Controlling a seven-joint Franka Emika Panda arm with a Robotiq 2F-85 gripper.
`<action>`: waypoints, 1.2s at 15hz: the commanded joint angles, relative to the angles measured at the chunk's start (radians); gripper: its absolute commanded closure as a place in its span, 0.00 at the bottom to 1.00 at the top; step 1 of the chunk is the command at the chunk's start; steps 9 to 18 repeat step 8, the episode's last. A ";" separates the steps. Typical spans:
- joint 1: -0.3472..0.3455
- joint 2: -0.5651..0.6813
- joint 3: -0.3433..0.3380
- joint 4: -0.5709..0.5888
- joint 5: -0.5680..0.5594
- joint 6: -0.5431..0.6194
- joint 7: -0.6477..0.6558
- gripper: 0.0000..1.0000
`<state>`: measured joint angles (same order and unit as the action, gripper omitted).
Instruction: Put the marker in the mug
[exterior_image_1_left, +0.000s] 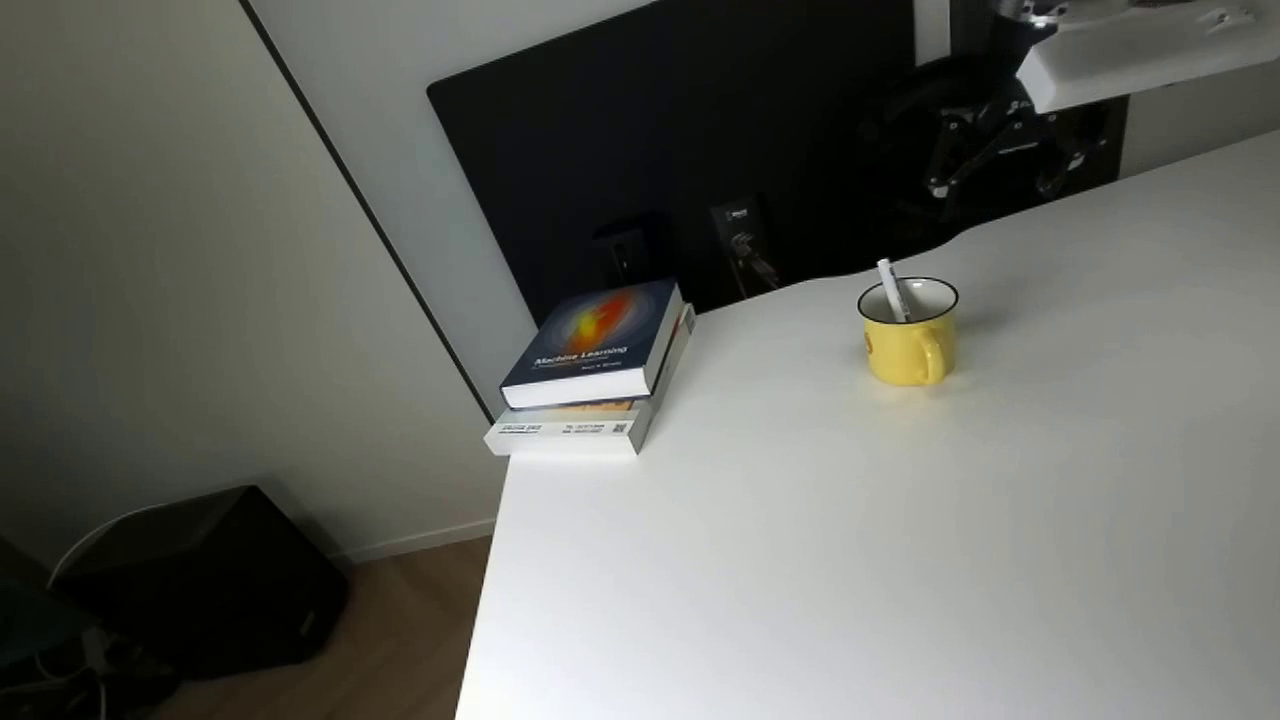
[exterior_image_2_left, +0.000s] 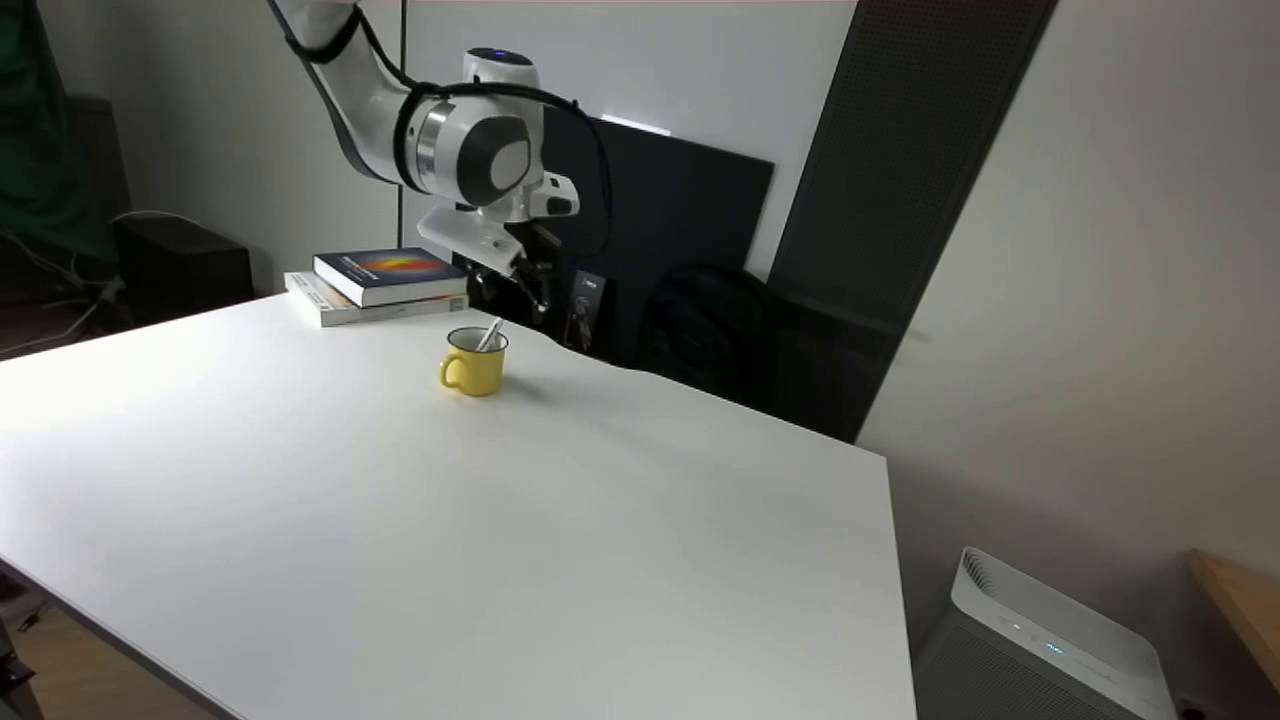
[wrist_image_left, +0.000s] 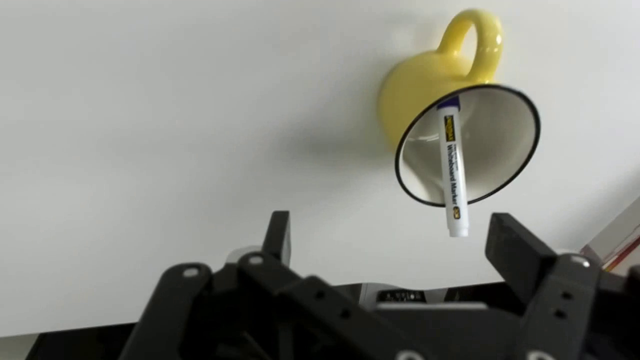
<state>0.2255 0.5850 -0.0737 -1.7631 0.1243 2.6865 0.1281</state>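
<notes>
The yellow mug (exterior_image_1_left: 905, 355) stands upright on the white table, and it shows in both exterior views (exterior_image_2_left: 478, 372). In the wrist view the mug (wrist_image_left: 412, 97) is right of centre with its handle at the top. The white marker (wrist_image_left: 454, 172) leans inside the mug, its dark blue-purple cap end down inside and its white end past the rim. The marker shows in both exterior views too (exterior_image_1_left: 892, 285) (exterior_image_2_left: 490, 335). My gripper (wrist_image_left: 390, 225) is open with nothing between its fingers. In both exterior views the gripper (exterior_image_1_left: 993, 188) (exterior_image_2_left: 510, 295) hangs above and behind the mug, apart from it.
A stack of two books (exterior_image_1_left: 590, 345) lies at the table's corner, beyond the mug in an exterior view (exterior_image_2_left: 390, 280). The white table (exterior_image_2_left: 500, 520) has its back edge just behind the mug. A black panel (exterior_image_1_left: 680, 130) stands behind that edge.
</notes>
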 joint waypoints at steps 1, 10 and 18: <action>-0.134 -0.108 0.109 -0.049 0.029 -0.237 -0.091 0.00; -0.178 -0.135 0.100 -0.032 0.006 -0.433 -0.088 0.00; -0.178 -0.135 0.100 -0.032 0.006 -0.433 -0.088 0.00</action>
